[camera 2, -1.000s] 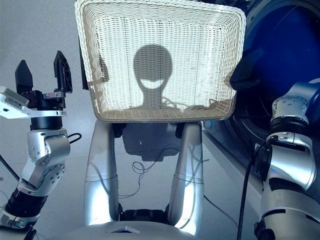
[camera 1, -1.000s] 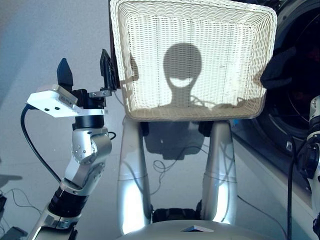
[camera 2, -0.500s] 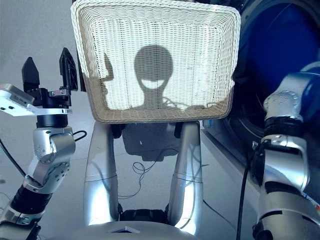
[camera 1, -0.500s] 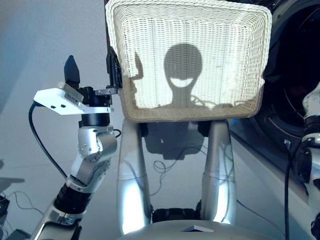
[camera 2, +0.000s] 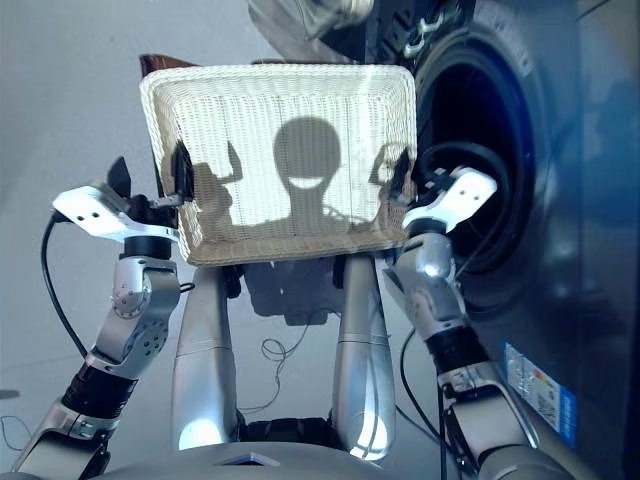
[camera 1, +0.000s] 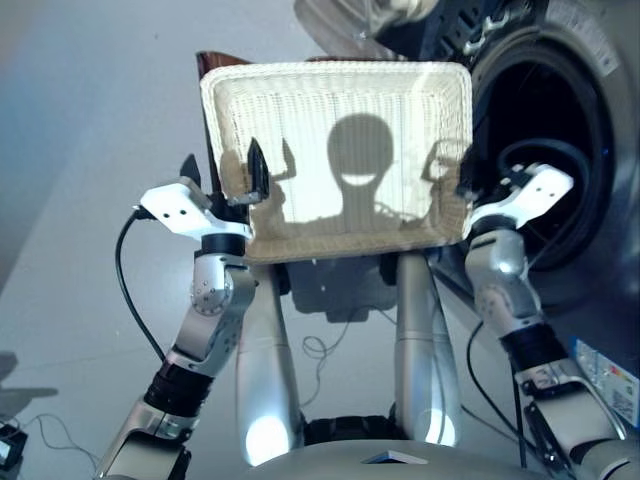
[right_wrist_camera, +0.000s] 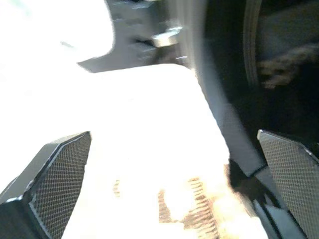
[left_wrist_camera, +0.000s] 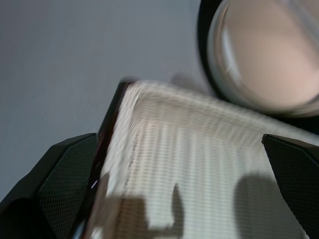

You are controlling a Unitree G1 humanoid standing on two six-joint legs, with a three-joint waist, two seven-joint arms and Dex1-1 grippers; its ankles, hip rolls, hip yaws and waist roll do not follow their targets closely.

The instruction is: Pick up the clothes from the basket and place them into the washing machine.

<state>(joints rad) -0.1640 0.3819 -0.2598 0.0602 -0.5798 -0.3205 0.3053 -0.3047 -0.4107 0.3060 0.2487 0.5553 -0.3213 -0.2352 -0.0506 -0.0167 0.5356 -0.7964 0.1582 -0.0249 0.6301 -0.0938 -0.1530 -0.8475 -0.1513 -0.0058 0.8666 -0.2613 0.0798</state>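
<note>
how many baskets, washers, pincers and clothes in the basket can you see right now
basket: 1
washing machine: 1
pincers: 2, left pincer and right pincer, both open
clothes in the basket: 0
Total: 4

Looks like a bare laundry corner in some kind of lab or test space rather than a lived-in home. There's a dark grey front-loading washing machine (camera 2: 500, 170) with its round drum open, and a plain pale grey floor (camera 1: 90, 150) running off with nothing homely on it. Loose black cables (camera 1: 320, 345) trail across the floor too.
</note>
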